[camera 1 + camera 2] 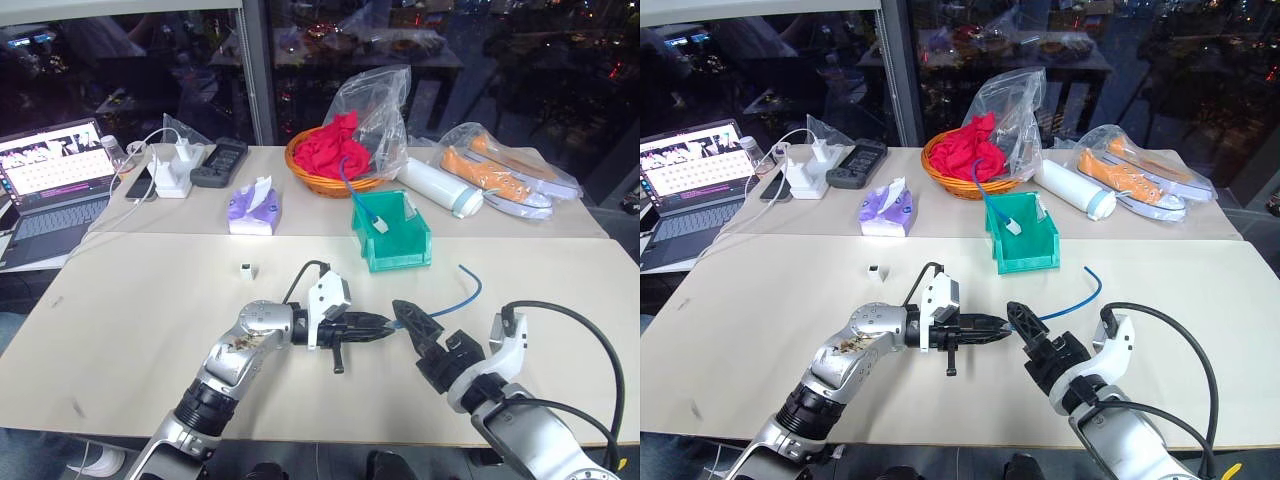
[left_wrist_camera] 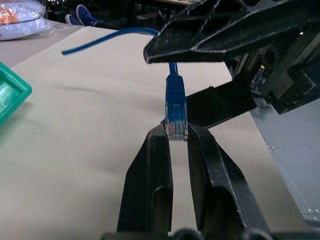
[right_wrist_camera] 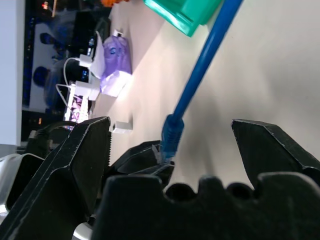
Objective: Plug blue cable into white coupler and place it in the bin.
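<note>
The left arm reaches in from the near left with its forearm bent across the counter (image 1: 150,330), so the left claw (image 1: 388,324) points level toward the right. Its two black fingers are pinched together on the clear plug of the blue cable (image 1: 452,300), as the left wrist view makes plain: the plug sits squeezed between the fingertips (image 2: 165,135), with the blue boot just past them.

The right arm comes up from the near right, wrist rolled, and the right claw (image 1: 418,325) points forward and a little downward. Its fingers stand wide apart, one on either side of the cable just beyond the plug, not touching it as far as I can see.

From the plug the cable arcs off to the far right, its loose end lifted above the counter. The white coupler (image 1: 246,270) stands alone on the counter, left of both claws and well apart from them. The bin (image 1: 390,240) sits farther back, beyond the claws
</note>
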### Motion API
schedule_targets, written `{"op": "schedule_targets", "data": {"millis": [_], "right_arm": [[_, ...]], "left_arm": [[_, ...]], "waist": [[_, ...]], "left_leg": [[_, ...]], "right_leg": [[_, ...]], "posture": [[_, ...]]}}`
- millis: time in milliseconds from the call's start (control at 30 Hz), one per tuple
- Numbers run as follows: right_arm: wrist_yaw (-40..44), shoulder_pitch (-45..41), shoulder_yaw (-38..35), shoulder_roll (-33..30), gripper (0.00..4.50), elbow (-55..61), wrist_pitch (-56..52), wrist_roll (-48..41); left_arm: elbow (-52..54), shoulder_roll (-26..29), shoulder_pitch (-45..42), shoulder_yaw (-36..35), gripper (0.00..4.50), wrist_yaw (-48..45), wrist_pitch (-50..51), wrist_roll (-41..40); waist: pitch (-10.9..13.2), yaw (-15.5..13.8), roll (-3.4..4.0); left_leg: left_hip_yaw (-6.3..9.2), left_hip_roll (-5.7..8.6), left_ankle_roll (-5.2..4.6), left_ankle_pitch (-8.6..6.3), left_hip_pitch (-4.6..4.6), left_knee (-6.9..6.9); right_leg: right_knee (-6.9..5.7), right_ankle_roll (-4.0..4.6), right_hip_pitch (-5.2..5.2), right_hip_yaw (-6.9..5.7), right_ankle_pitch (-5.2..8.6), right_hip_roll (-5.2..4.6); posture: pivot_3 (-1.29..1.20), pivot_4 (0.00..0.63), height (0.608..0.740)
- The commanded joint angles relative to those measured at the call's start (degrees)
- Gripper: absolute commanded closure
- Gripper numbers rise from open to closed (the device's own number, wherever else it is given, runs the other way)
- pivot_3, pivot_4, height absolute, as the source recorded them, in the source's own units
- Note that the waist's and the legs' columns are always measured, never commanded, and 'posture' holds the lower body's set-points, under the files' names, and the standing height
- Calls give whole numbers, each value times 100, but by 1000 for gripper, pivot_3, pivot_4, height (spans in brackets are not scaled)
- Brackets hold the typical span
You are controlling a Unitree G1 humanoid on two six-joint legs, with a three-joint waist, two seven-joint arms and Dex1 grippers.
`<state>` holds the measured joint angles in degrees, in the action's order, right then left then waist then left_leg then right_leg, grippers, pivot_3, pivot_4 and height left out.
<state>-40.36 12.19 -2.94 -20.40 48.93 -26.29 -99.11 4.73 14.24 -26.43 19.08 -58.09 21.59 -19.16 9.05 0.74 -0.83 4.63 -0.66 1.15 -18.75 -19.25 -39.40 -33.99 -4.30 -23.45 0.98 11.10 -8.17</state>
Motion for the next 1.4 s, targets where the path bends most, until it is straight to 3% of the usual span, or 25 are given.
{"op": "schedule_targets", "data": {"millis": [33,67,200,533,600,633,800,900,967,1167,1400], "right_arm": [[-53,-28,-8,-99,0,170,206,56],[-62,-20,2,-123,0,185,230,61],[-64,-13,33,-204,1051,229,316,96],[45,-7,206,-328,4488,320,422,177],[83,-17,209,-325,4488,333,464,233],[145,-34,192,-303,4500,356,503,271],[336,-9,186,-291,4500,439,615,328],[421,-16,181,-303,4500,411,648,321],[456,-31,187,-301,4500,377,663,295],[627,-175,282,-355,4500,241,600,186],[781,-401,362,-454,4500,99,502,308]], "left_arm": [[162,-24,-97,-47,4455,4,5,-94],[165,-17,-92,-53,4455,7,10,-98],[172,-2,-80,-67,4455,23,20,-106],[261,29,65,-156,4455,140,196,-228],[359,193,173,-206,4455,-28,328,-393],[442,344,268,-285,3452,-189,434,-551],[660,1010,837,-796,1680,-306,598,-852],[592,1288,1523,-1526,497,300,394,-693],[641,1178,1849,-1868,18,991,215,-467],[1256,15,2408,-2625,18,3602,521,13],[563,-388,1822,-2570,18,4747,231,748]], "waist": [[0,1,0],[0,1,0],[0,2,0],[0,2,0],[0,1,0],[0,3,0],[0,36,2],[-1,64,4],[-1,37,4],[1,-52,-2],[1,-25,-2]], "left_leg": [[0,0,0,0,0,0],[0,0,0,0,1,0],[0,-1,-1,0,5,0],[1,-1,-1,-1,5,0],[1,-1,-1,-1,5,0],[2,-1,-1,-1,5,0],[2,-3,-2,0,2,13],[-1,-7,-2,0,-4,23],[-1,-10,0,1,-7,31],[-1,-8,7,4,-12,29],[0,-10,12,7,-8,31]], "right_leg": [[1,0,0,0,0,0],[2,1,0,0,1,0],[-1,8,0,0,8,0],[0,7,0,0,9,0],[0,7,0,0,9,0],[0,7,0,0,9,0],[-13,18,-28,3,16,3],[-16,21,-54,11,18,8],[-17,22,-63,12,18,12],[-9,19,-55,13,15,11],[-16,24,-54,13,14,16]], "posture": [[0,150,740],[0,150,740],[0,150,740],[0,150,740],[0,150,740],[0,150,740],[0,150,740],[0,150,740],[0,150,740],[0,150,740],[0,150,740]]}}
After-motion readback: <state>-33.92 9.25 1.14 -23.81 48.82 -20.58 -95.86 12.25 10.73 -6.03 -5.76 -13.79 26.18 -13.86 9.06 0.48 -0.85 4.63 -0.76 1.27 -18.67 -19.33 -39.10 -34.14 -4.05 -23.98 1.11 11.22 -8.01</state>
